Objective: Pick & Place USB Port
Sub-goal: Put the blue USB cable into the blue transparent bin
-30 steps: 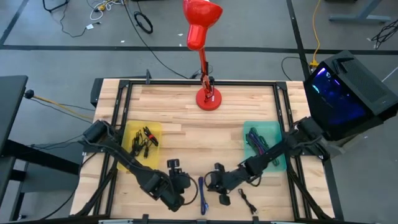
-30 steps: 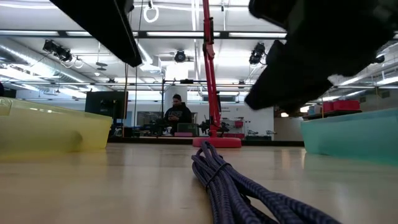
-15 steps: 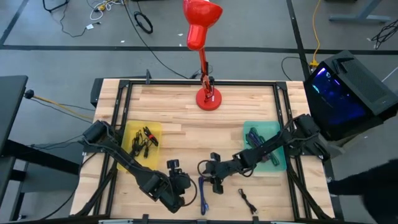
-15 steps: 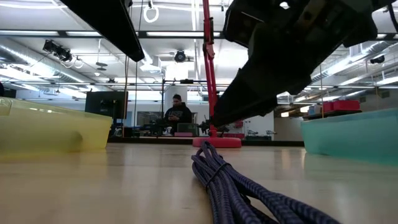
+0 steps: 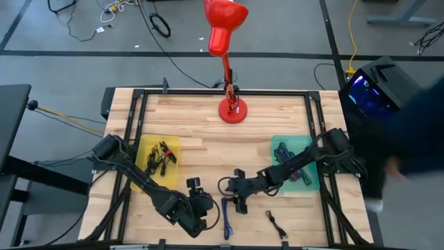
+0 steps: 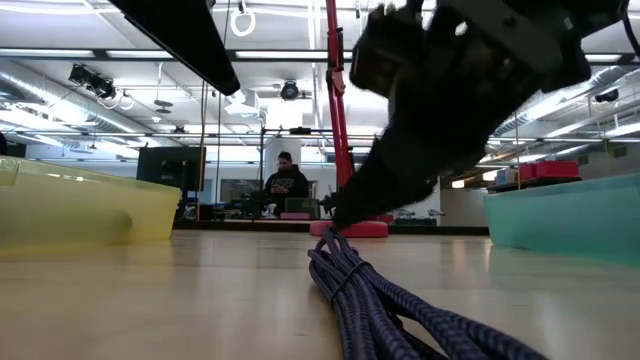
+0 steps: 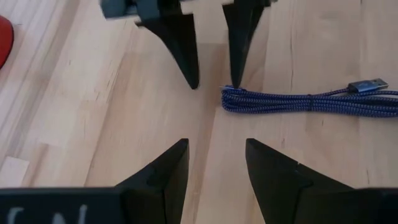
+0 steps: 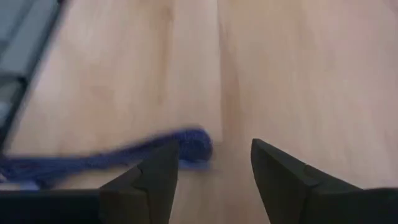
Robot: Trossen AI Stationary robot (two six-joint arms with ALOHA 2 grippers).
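A blue braided USB cable (image 5: 225,217), wound into a long bundle, lies flat on the wooden table near its front edge, and its plug (image 7: 367,84) shows in the left wrist view. My right gripper (image 5: 230,196) is open and slants down over the bundle's far looped end (image 8: 194,145), which lies at the tip of one finger. My left gripper (image 5: 209,205) waits open just left of the cable, a little above the table, with nothing between its fingers (image 7: 176,167). My right gripper has one fingertip (image 7: 235,79) right at the bundle's looped end (image 7: 229,96), coming from above on a slant from the table's right. Whether it touches the cable I cannot tell. The cable lies flat on the table.
A thin black cable (image 5: 277,224) lies at the front right. A yellow tray (image 5: 148,147) with black cables stands at the left, a teal tray (image 5: 305,147) with cables at the right. The red lamp's base (image 5: 231,110) is at the back. A person's dark sleeve (image 5: 406,139) blurs past the right edge.
My right gripper has swung toward the table's back and a little down, from the front centre to the far end of the blue cable. The cable has stayed where it was.
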